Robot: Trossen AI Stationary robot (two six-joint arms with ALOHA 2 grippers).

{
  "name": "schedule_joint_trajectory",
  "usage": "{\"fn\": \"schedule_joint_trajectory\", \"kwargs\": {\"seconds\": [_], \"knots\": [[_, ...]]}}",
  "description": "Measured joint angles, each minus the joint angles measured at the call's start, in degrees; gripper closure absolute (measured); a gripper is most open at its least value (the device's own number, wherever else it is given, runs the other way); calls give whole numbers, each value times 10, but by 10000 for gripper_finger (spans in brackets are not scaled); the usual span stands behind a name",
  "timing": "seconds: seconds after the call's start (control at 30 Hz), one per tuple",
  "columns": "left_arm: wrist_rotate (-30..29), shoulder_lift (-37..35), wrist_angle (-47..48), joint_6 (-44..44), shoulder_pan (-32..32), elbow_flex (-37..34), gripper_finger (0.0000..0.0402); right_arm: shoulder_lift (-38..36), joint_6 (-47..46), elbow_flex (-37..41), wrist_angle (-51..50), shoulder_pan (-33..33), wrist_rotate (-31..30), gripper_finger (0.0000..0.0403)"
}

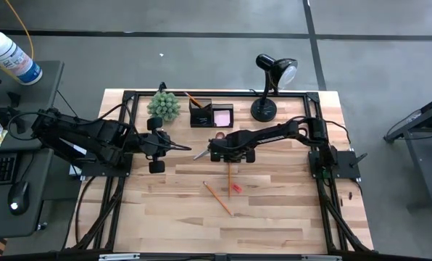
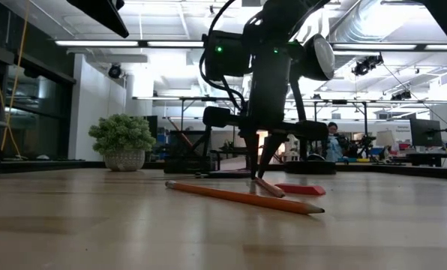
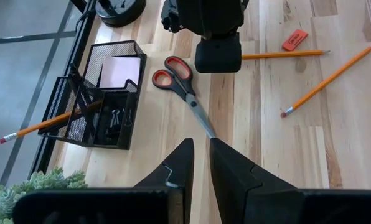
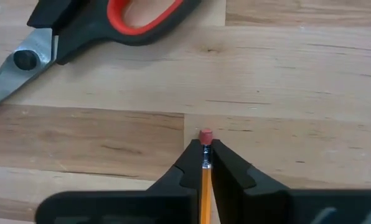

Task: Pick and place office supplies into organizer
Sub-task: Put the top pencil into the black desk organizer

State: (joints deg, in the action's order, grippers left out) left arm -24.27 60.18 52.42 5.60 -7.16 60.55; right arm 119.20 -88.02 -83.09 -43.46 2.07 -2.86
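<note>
Near the middle of the bench (image 1: 274, 217), the right end effector (image 4: 205, 149) is pressed together on a pencil (image 4: 205, 177), its fingertips pinching the shaft just below the pink eraser tip — the wrist view shows the tip poking out between them, close to the wood. From above, that pencil runs away from the end effector toward the front of the bench, beside a small red eraser (image 1: 235, 188). A second pencil (image 1: 217, 198) lies loose on the wood nearby, at an angle. The orange-handled scissors (image 3: 184, 84) lie flat just beside the right end effector, handles toward the organizer (image 3: 79, 118) and blades pointing toward the left arm.

At the back edge stands the black mesh organizer, with a pink sticky-note pad (image 3: 120, 70) in one compartment, small dark clips (image 3: 115, 118) in another, and a pencil sticking out of its open top. A green plant (image 1: 164, 104) sits to one side of it and a black desk lamp (image 1: 269, 87) to the other.

The left end effector (image 3: 198, 162) hovers over bare wood, well short of the scissors' blade tip, fingers nearly together and holding nothing.
</note>
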Motion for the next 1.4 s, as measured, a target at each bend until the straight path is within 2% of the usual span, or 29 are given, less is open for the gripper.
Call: {"fn": "schedule_joint_trajectory", "kwargs": {"seconds": [0.53,0.73,1.1,1.4], "knots": [[1,0,5,0,0,0,360,0,0,0,0,0,-4,390],[17,0,32,1,0,0,360,1,11,-6,8,-6,-8,390],[42,-25,83,8,0,0,360,1,49,-62,-33,-17,-77,393],[41,-55,96,8,0,0,360,1,130,-153,-89,-11,-180,402]]}}
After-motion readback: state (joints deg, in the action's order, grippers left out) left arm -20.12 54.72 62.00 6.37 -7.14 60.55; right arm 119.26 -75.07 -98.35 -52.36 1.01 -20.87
